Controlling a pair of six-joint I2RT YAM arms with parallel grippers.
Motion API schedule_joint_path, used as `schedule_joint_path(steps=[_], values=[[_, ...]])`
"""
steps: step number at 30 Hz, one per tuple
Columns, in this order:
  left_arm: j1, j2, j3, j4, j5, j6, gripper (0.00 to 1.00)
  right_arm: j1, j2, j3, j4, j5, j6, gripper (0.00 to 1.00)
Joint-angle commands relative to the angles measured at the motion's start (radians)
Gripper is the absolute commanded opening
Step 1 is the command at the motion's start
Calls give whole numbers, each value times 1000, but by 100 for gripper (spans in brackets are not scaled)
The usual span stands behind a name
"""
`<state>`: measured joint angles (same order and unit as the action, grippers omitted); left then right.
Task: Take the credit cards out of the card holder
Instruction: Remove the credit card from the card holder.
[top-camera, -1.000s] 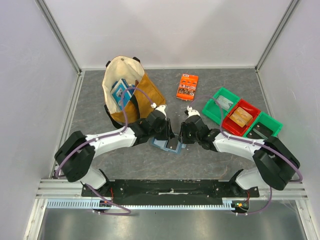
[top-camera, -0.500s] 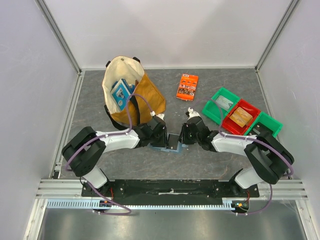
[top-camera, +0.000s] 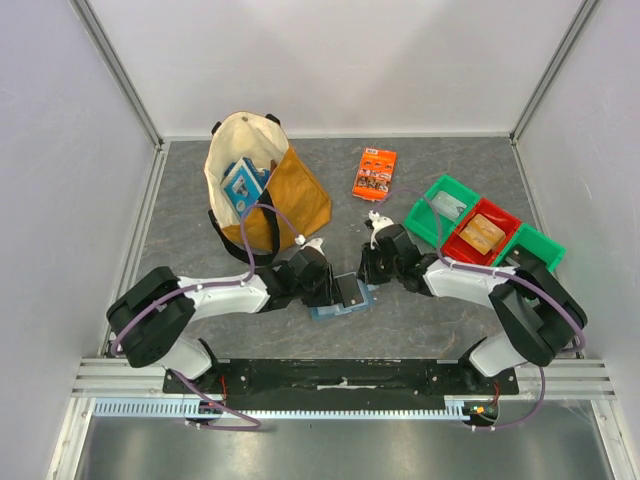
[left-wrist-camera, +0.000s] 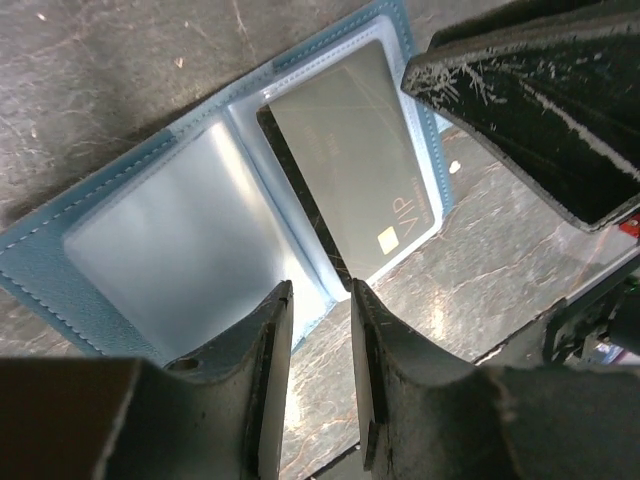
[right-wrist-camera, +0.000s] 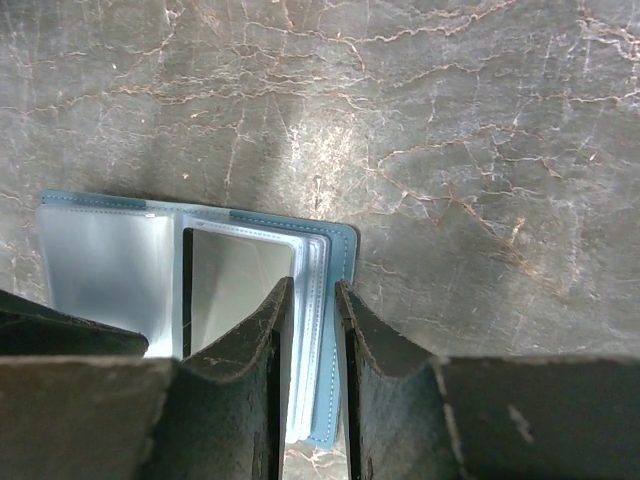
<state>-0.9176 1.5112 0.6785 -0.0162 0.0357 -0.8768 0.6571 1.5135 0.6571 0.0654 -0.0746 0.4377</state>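
Top view: card holder (top-camera: 335, 312) partly covered from above. Right wrist: holder's near edge hidden behind fingers (right-wrist-camera: 240, 360). Left wrist: credit card (left-wrist-camera: 350, 170) print too faint past "VIP"; left gripper (left-wrist-camera: 320, 295) jaws' contact with holder unclear.

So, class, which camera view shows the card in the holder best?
Left wrist: the card lies nearly whole in the open holder, its VIP print readable. Right wrist shows part of it behind the right gripper. The top view gives only the small, half-covered holder.
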Motion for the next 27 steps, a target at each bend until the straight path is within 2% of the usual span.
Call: schedule_joint_path(steps=[1, 12, 17, 27], values=[[13, -52, -4, 13, -80, -77, 36, -7, -59, 18, -16, -17, -17, 29], [45, 3, -42, 137, -40, -142, 35, -5, -30, -28, 7, -54, -7, 29], [59, 23, -79, 189, -7, -178, 35, -5, -3, -57, 17, -76, 6, 23], [65, 56, -97, 277, 47, -215, 35, -5, 17, -106, 30, -113, 21, 20]])
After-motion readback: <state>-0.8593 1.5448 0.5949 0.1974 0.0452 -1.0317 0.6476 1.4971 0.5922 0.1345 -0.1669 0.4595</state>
